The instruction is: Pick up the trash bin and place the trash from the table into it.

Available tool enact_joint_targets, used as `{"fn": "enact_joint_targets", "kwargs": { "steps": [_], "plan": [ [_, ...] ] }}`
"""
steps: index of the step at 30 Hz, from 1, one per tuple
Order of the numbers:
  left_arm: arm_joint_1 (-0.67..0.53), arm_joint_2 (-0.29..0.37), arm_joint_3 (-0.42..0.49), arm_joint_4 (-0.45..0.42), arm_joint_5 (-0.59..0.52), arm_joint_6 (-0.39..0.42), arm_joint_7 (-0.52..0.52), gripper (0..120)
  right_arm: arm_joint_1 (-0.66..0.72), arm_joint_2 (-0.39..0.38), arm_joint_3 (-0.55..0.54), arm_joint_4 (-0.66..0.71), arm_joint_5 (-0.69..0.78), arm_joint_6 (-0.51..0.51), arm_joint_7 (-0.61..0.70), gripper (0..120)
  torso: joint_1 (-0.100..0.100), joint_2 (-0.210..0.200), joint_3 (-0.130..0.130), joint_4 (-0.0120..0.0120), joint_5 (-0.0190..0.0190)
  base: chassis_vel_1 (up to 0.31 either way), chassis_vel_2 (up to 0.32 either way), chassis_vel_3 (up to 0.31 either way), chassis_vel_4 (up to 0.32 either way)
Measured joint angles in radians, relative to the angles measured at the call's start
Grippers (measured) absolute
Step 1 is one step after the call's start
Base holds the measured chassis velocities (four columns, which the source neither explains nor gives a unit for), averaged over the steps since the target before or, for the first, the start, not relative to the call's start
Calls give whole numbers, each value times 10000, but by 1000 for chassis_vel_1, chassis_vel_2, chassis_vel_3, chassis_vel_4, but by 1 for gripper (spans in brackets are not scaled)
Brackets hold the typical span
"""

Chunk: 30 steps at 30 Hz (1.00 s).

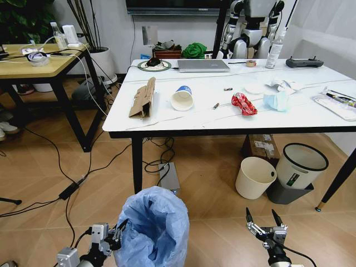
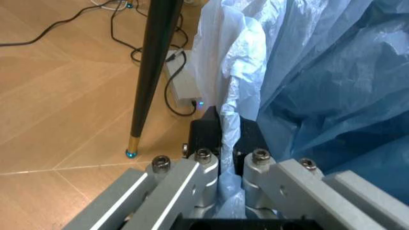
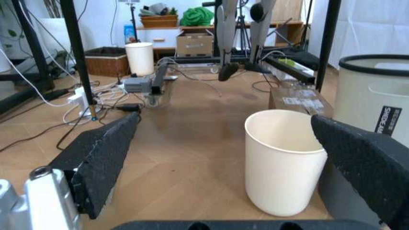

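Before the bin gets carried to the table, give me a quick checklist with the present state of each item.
1. Left tool shut on the bag at the rim of the trash bin: ok.
2. Hard rim of the bin also caught, not just the bag: cannot tell.
3. Right tool open and empty, low over the floor: ok.
4. Trash on the table not yet picked, including cardboard, paper cup and red wrapper: ok.
5. Cream bucket close ahead of the right tool: not ok.
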Motion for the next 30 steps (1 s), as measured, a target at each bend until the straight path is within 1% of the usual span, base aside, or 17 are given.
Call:
{"fn": "enact_joint_targets", "kwargs": {
  "steps": [24,28,30],
  "plan": [
    [82,-131,68,-49,170,-7,49,0,-89,-115,-34,183,61,34,-4,100,379,966,587,0,1,0,0,0,0],
    [111,-151,49,-50,171,-7,49,0,-162,-99,49,521,209,117,-5,100,451,1144,693,0,1,0,0,0,0],
    [130,-160,33,-54,174,-7,49,0,-204,-87,202,912,308,125,-3,100,495,1256,762,0,-1,0,0,0,0]
  ]
}}
